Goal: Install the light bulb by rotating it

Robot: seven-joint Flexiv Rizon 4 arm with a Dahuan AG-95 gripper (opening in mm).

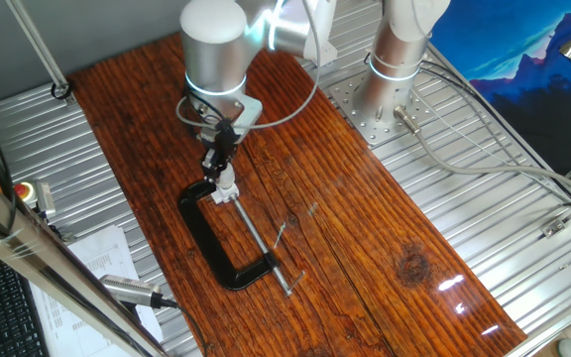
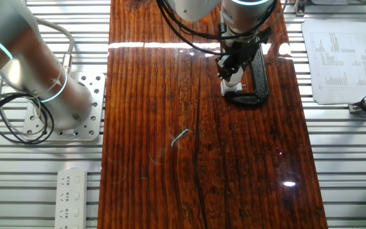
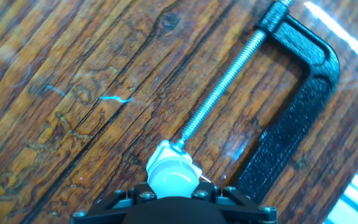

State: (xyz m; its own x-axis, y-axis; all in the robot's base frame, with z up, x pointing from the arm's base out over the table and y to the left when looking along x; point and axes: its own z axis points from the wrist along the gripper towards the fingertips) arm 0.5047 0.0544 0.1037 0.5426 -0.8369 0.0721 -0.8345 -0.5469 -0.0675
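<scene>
One arm is working over the wooden worktop (image 1: 365,228), with the gripper (image 1: 222,171) pointing straight down. The jaws are closing narrowly on the light bulb (image 3: 173,180); the hand view shows the frosted dome sitting between them at the 6 o'clock edge of the frame. The bulb is resting on a small white socket block (image 3: 166,154) held in a black C-clamp (image 1: 211,243).

The clamp screw (image 3: 222,84) is running from the block toward 1 o'clock in the hand view, and the clamp body is curving down the 3 o'clock side.

Probable faults from this position:

- Cross-threading. The bulb base is hidden, so its alignment with the socket cannot be confirmed. Any tilt is likely to jam the thread once rotation begins.
- Slipping. The dome is smooth and rounded, so a light grip is likely to let the jaws turn around it without turning it.
- Socket shift. The block is held only by the clamp, and the clamp's hold on the worktop is not visible. Excess torque or side load may be twisting the whole assembly.
- Cracking. Excess squeeze on the thin dome may be breaking it.
</scene>
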